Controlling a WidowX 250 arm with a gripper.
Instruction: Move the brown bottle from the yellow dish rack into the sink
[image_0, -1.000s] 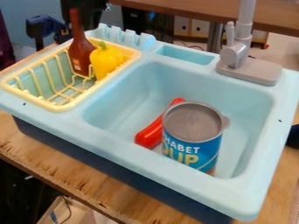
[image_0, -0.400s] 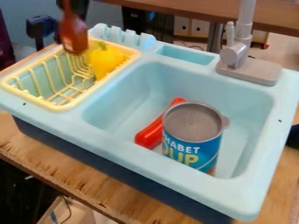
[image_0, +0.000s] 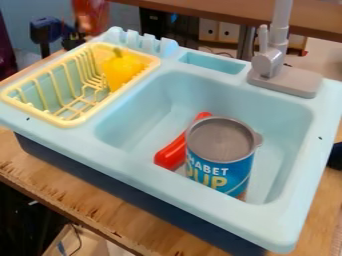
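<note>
So my reddish-brown bottle (image_0: 92, 17) is a blur, cut off by the top edge, at the far left beyond the yellow rack (image_0: 67, 122). Can't tell if my gripper is spread, pressed together or pinching it, or how the two sit relative to each other. A second ago it was in the rack, touching the yellow pepper (image_0: 121, 72).

A brown bottle (image_0: 91, 17) hangs near the rack (image_0: 69, 121).

One of each, toy sink setup.
1 sink (image_0: 150, 175), 1 rack (image_0: 67, 122), 1 yellow pepper (image_0: 121, 71), 1 can (image_0: 220, 152), 1 red item (image_0: 175, 151), 1 faucet (image_0: 267, 62), probably 1 bottle (image_0: 91, 16), blurred.
</note>
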